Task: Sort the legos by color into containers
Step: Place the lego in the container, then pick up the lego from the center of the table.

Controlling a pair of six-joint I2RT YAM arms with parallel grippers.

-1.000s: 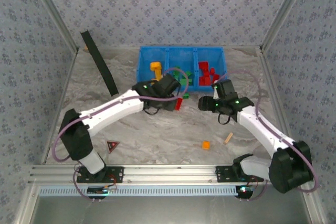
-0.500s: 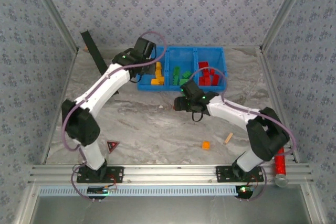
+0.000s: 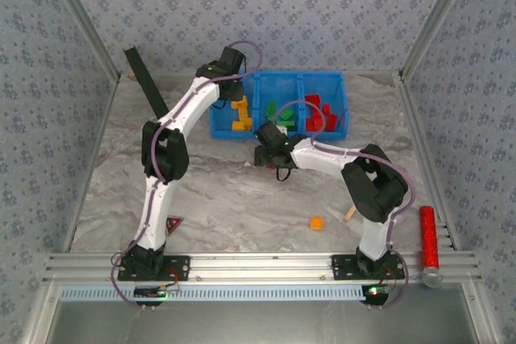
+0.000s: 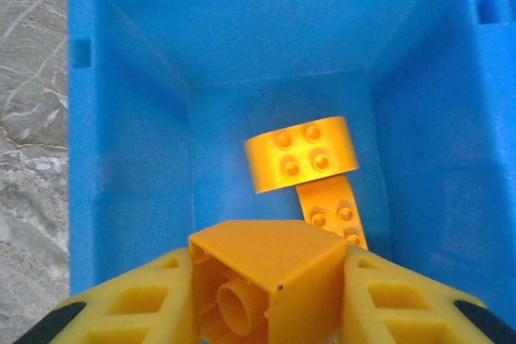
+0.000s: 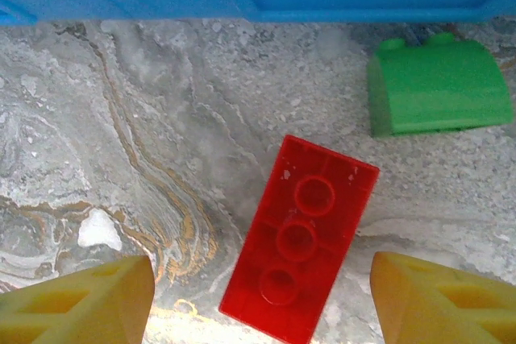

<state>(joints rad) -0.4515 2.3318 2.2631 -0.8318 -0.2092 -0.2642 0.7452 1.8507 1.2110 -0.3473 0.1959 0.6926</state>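
My left gripper hangs over the left compartment of the blue tray, shut on a yellow-orange lego held with its hollow underside toward the camera. Below it, at least three more yellow-orange legos lie on the compartment floor. The middle compartment holds green legos and the right one holds red legos. My right gripper is low over the table just in front of the tray. It stands open on either side of a red lego lying studs-down. A green lego lies beside the tray wall.
One orange lego sits on the marble table near the front, with a tan wooden piece next to it. A long red cylinder lies at the right edge. A black strip leans at the back left.
The left arm swung from the tray's front up over the left compartment, carrying the yellow-orange lego. The right arm moved left to the front of the tray, over the red lego.
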